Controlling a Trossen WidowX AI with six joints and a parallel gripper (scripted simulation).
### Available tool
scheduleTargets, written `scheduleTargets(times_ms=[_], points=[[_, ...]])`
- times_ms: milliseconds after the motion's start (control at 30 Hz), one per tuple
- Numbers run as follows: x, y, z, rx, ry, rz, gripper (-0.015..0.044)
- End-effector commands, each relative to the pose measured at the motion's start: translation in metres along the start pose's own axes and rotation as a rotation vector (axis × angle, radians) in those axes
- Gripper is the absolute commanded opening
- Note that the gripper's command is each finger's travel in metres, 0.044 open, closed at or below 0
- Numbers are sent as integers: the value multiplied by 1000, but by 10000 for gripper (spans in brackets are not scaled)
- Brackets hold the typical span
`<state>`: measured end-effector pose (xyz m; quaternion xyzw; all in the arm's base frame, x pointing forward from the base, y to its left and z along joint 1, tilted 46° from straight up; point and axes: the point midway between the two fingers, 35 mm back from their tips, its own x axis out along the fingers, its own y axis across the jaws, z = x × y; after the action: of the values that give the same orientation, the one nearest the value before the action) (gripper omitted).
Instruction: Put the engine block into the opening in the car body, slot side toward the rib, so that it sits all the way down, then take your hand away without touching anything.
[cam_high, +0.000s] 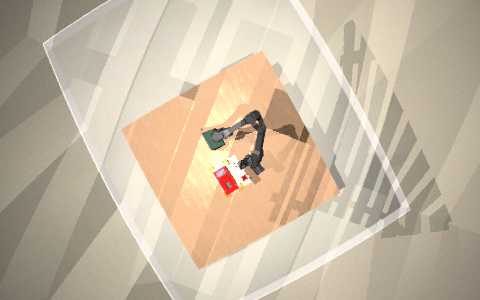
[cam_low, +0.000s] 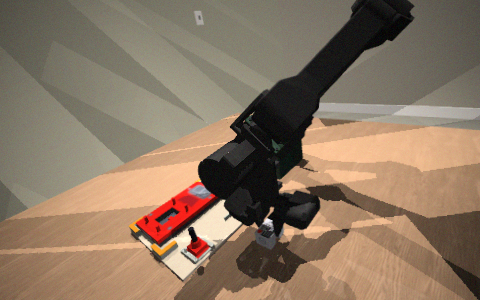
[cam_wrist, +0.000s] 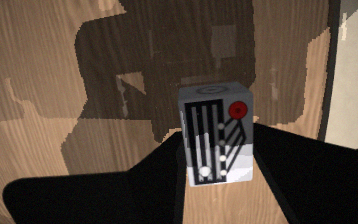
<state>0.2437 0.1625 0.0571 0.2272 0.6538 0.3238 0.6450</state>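
Observation:
The grey engine block (cam_low: 267, 240) (cam_wrist: 217, 145), with black slots and a red round cap on its top, is between the fingers of my gripper (cam_low: 269, 231) (cam_wrist: 215, 135). The gripper is shut on it, one finger on each side. The block is low over the table; whether it touches is hard to tell. In the top view the arm hides it. The red car body (cam_high: 231, 187) (cam_low: 192, 204) lies beside the gripper on the pale board (cam_high: 238, 171) (cam_low: 212, 235). Its dark rectangular opening (cam_low: 167, 217) shows in the exterior view. The rib cannot be made out.
A red piece with an upright black lever (cam_low: 193, 234) stands at the board's near end. An orange corner bracket (cam_low: 165, 249) sits by the car body. A thin dark bar lies on the board near the gripper. The arm's green base (cam_high: 214, 141) (cam_low: 291, 161) is farther back.

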Motion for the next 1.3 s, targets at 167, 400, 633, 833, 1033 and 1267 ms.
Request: scheduleTargets(times_ms=[167, 400, 633, 833, 1033, 1267], points=[[-18, 0, 4, 0, 1, -9, 0], [-38, -1, 7, 0, 1, -14, 0], [-60, 0, 8, 0, 1, -16, 0], [-78, 1, 8, 0, 1, -16, 0], [-97, 3, 6, 0, 1, -13, 0], [-119, 7, 2, 0, 1, -7, 0]])
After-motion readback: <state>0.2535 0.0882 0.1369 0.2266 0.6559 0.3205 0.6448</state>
